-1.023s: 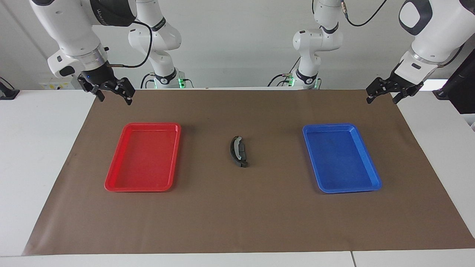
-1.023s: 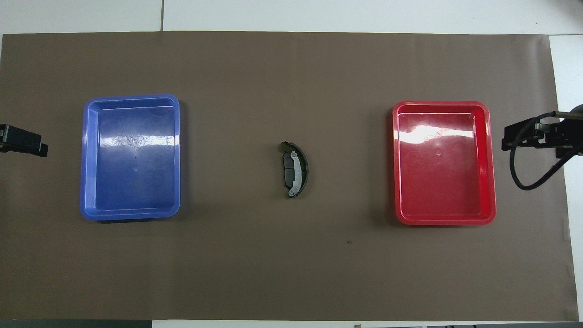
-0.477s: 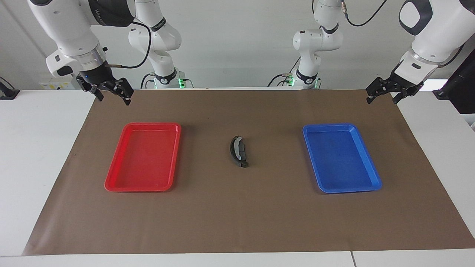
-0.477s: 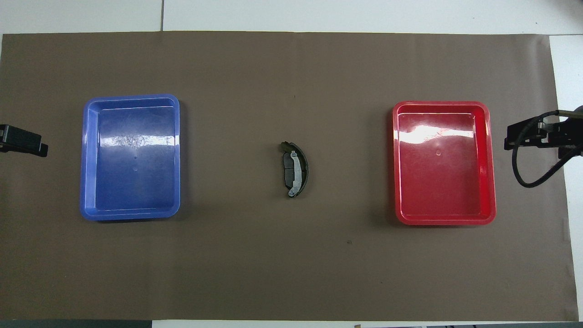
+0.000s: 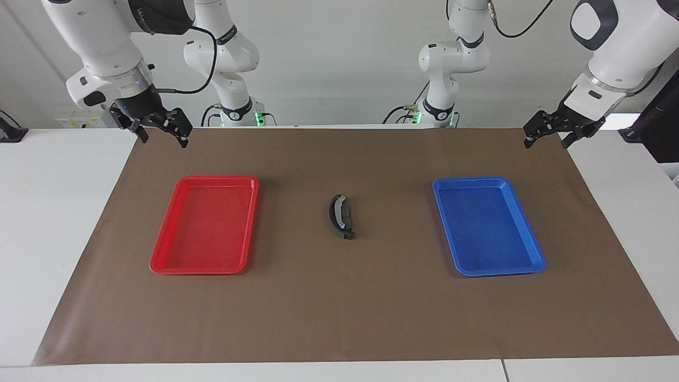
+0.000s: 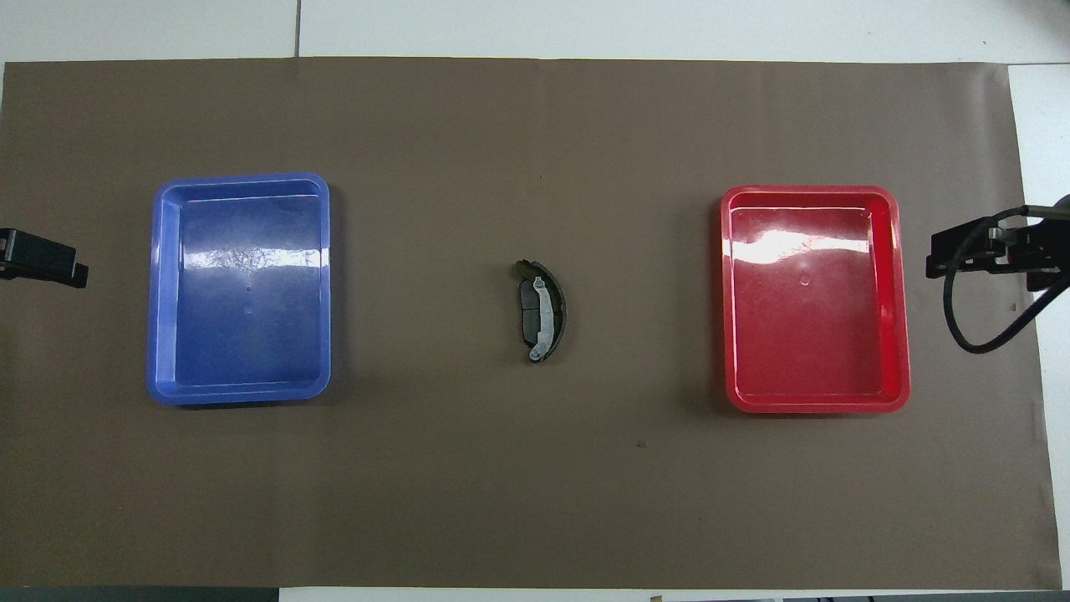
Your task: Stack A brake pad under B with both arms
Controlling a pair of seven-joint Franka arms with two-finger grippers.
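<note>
Small pad (image 6: 528,313): mid-mat, between the two trays, lying flat with the crescent piece on it.
Crescent piece (image 6: 555,311): black arc with a silvery strip, resting over the small pad's edge toward the right arm's end.
Overhead view only: the thin groove across the small pad and the full silvery strip.
Facing view only: both arms in part, grippers raised off the table; the stack (image 5: 340,217) reads as one dark curve.
Red tray (image 6: 896,301): toward the right arm's end, well apart from the stack.
Blue tray (image 6: 157,293): toward the left arm's end, well apart.
Open room: bare brown mat (image 6: 535,485) all round the stack.
Right gripper (image 5: 163,139): fingers spread, holding nothing, over the mat's edge.
Left gripper (image 5: 546,139): fingers spread, holding nothing, waiting over the mat's edge.
</note>
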